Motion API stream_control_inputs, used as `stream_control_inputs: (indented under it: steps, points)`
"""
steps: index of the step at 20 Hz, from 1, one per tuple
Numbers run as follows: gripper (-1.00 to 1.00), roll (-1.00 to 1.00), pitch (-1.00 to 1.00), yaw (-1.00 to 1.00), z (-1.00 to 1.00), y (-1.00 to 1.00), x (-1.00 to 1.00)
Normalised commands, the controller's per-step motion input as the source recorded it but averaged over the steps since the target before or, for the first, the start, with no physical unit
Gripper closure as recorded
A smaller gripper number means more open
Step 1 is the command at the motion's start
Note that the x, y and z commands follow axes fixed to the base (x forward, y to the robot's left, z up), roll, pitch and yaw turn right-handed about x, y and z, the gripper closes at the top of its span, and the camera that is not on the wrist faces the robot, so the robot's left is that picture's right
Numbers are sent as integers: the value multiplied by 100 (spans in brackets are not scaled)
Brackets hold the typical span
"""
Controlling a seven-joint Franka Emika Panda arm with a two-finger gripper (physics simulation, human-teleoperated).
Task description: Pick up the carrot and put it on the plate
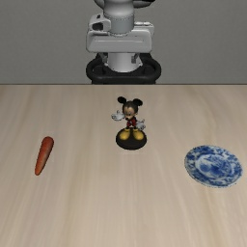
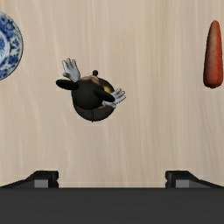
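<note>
A pale wooden bench is stretching across the scene, with a plain grey wall standing behind it. The white arm is sitting gathered above its dark base at the bench's wall-side edge, well apart from everything lying on the wood. In the wrist view the gripper is facing straight down at the bench, its two fingers spread wide and gripping nothing. A blue-and-white patterned plate is lying toward the exterior view's right. A mouse figurine is standing upright on a round black stand near the middle, between the plate and the carrot. The carrot is lying flat on bare wood toward the exterior view's left, well apart from the plate. It is showing as a slim orange-red taper, rounded at one end and narrowing to a point at the other.
</note>
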Motion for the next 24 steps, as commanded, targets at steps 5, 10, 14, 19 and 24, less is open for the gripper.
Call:
stream_control_inputs:
  steps: [5,10,14,19,24]
  points:
    - [-100,0,0,0,0,-100,0]
    - [-100,0,0,0,0,-100,0]
    - [-100,0,0,0,0,-100,0]
    - [-100,0,0,0,0,-80,20]
    - [-100,0,0,0,0,0,100]
